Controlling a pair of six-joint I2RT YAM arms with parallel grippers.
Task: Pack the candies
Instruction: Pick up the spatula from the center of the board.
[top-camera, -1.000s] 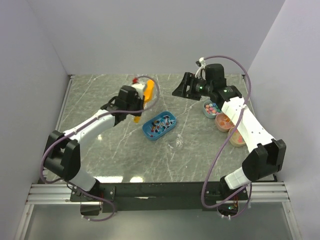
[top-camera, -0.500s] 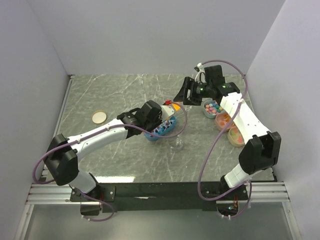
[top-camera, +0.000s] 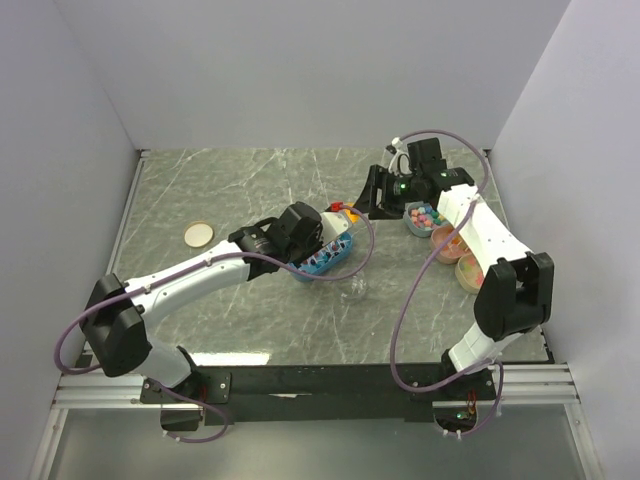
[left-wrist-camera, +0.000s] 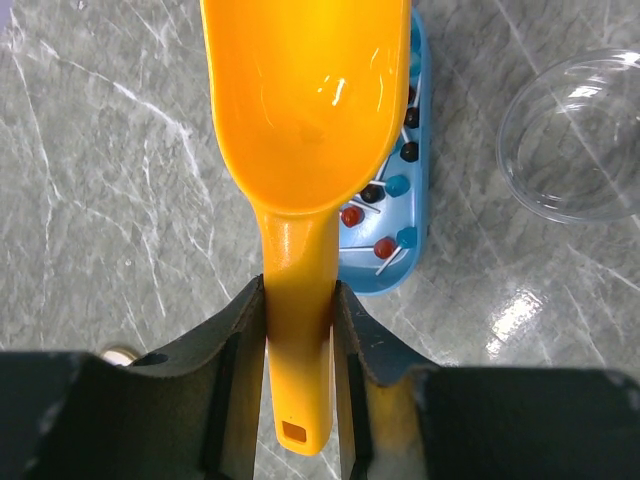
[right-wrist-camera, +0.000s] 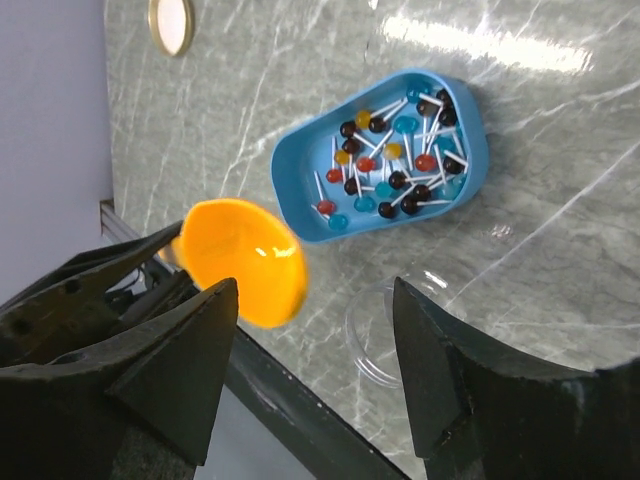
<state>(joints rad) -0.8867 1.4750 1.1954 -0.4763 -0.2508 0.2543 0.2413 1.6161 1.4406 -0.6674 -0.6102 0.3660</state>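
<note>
Now | my left gripper (left-wrist-camera: 298, 305) clamped on empty scoop (left-wrist-camera: 300, 110), over candies (right-wrist-camera: 395, 165) lying in tray (right-wrist-camera: 290, 160) | right gripper (right-wrist-camera: 315, 340) open, empty | risk: steep dig flicks sweets over rim; sloppy tip misses cup (left-wrist-camera: 585, 135)

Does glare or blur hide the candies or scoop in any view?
No. Top view: even light, a pale reflection on the table near its front edge. Left wrist: small highlight in the scoop, glare patch beside the clear cup, candies sharp. Right wrist: white streak along the top edge, candies clear, pincer fingers dark and soft.
</note>
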